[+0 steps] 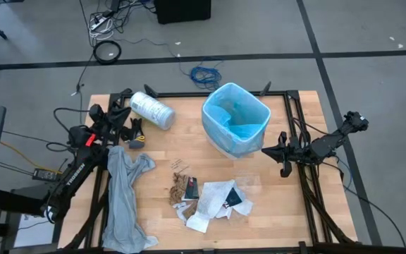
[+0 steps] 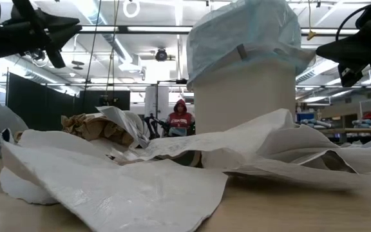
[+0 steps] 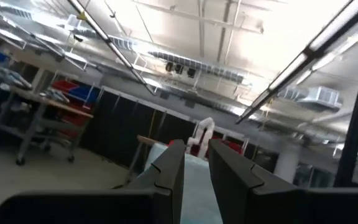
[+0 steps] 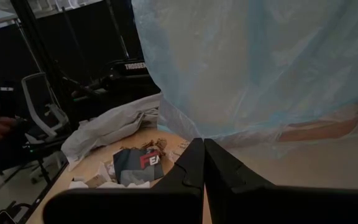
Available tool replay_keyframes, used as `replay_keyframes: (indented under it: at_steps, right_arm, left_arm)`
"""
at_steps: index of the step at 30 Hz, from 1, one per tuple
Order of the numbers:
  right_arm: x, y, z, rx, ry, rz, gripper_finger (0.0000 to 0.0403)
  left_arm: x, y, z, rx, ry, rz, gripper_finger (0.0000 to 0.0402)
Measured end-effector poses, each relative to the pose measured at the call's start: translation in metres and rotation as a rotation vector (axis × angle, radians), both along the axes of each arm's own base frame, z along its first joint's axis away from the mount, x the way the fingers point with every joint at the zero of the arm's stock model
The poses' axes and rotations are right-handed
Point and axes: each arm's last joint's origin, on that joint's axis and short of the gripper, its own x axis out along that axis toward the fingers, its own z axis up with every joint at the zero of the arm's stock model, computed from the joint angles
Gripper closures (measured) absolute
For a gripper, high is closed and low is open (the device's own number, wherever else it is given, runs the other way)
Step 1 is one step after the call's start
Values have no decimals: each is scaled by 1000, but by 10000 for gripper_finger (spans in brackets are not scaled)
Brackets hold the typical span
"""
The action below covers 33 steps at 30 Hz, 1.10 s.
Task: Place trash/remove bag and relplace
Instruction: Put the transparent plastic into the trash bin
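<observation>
The bin is stood at the far middle of the tabletop, lined with the light-blue bag, whose edge is folded over the rim so that it stays open for loading. The trash is heaped on the tabletop nearer the front, well apart from the bin: white papers, brown wrappers, a dark packet. Nothing is seen to be held, so loading is judged not yet begun. The right gripper is held just beside the bin's right wall, above the tabletop, its fingers closed together on nothing, as the right wrist view shows. The left gripper is raised at the far left corner, near the white roll, with a narrow gap between its fingers and nothing gripped. The grey sheet is laid along the left edge, presumably kept ready as the replacement liner.
</observation>
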Motion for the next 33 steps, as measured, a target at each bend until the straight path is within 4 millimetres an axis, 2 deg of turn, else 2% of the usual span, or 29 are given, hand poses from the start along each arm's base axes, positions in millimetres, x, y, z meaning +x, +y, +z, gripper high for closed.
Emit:
replay_keyframes:
  at_steps: [10, 16, 23, 26, 33]
  right_arm:
    - [0, 0, 0, 0, 0, 0, 402]
    - [0, 0, 0, 0, 0, 0, 402]
    - [0, 0, 0, 0, 0, 0, 402]
    - [0, 0, 0, 0, 0, 0, 402]
    - [0, 0, 0, 0, 0, 0, 402]
  left_arm:
    - [0, -1, 0, 21, 21, -27, 321]
    - [0, 2, -1, -7, -3, 41, 321]
    - [14, 10, -42, -316, 304, -101, 321]
    - [19, 9, -52, -314, 383, -55, 321]
    - [29, 1, -49, -223, 385, -26, 321]
